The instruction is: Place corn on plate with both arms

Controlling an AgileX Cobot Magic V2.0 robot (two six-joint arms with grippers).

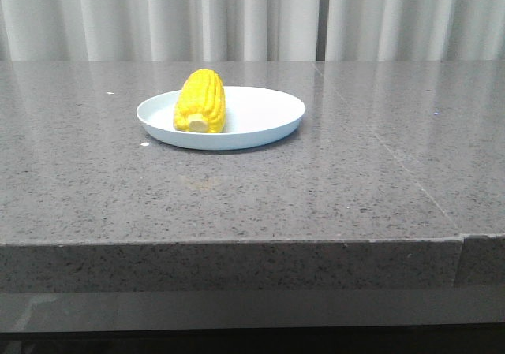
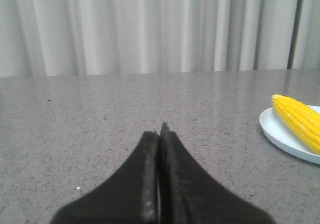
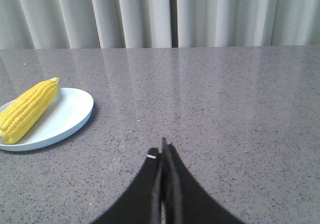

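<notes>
**One cob on one plate, both grippers closed and empty**

A single yellow corn cob [image 1: 200, 101] lies on the one pale blue-white plate [image 1: 268, 117], resting on the plate's left half in the front view with its pale cut end toward the camera. The plate sits on the grey speckled stone table [image 1: 331, 188], in front of pale pleated curtains [image 1: 237, 15].

The left gripper [image 2: 160, 129] has its two black fingers pressed together, with nothing between them. The corn and plate lie well apart from those fingertips, off to one side and somewhat beyond them. The right gripper [image 3: 164, 146] likewise has its fingers together and holds nothing. The plate and cob sit well away from its tips, on the opposite side and further out over the table.

No brand, label or writing can be read on the corn, plate or grippers.
</notes>
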